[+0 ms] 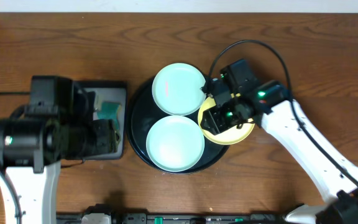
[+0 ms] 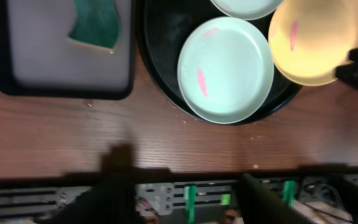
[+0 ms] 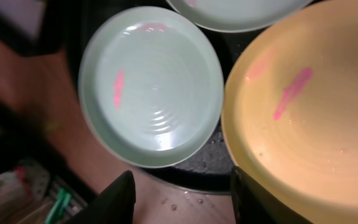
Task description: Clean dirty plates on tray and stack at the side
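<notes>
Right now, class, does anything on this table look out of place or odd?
Yes. The yellow plate sits partly off the black tray, overhanging its right rim. It, the near mint plate and the far mint plate all carry pink smears.

A small rectangular black tray lay on the brown wooden surface, ahead of the left tool and off to one side of it. A green sponge with a pale edge rested in the tray, at the end farther from the tool. A dark rail with green clips ran along the surface's edge, close by the tool.
</notes>
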Robot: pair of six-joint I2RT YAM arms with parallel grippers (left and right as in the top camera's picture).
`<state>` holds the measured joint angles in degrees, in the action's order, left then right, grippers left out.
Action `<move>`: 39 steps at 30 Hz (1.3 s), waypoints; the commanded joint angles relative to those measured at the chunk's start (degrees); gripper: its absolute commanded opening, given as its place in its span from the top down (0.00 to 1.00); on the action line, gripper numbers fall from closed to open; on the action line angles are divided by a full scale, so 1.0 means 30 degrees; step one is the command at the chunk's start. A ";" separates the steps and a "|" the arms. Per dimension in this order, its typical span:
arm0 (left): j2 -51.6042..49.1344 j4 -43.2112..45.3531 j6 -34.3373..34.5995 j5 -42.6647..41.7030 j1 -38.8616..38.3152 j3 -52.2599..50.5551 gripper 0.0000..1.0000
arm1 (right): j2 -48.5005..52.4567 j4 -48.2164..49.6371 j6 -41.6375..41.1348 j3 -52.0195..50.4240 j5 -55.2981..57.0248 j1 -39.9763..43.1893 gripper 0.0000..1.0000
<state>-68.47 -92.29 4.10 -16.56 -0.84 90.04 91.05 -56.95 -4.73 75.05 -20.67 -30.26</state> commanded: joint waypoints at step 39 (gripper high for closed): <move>0.0248 0.2594 0.3402 0.4969 0.0080 -0.4255 0.69 | 0.4743 0.1690 -0.5457 -0.0488 0.4277 -0.3519 0.78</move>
<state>-67.59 -84.53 13.52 -2.59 -0.84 77.97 104.99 -52.23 -17.47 74.83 -10.04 -39.44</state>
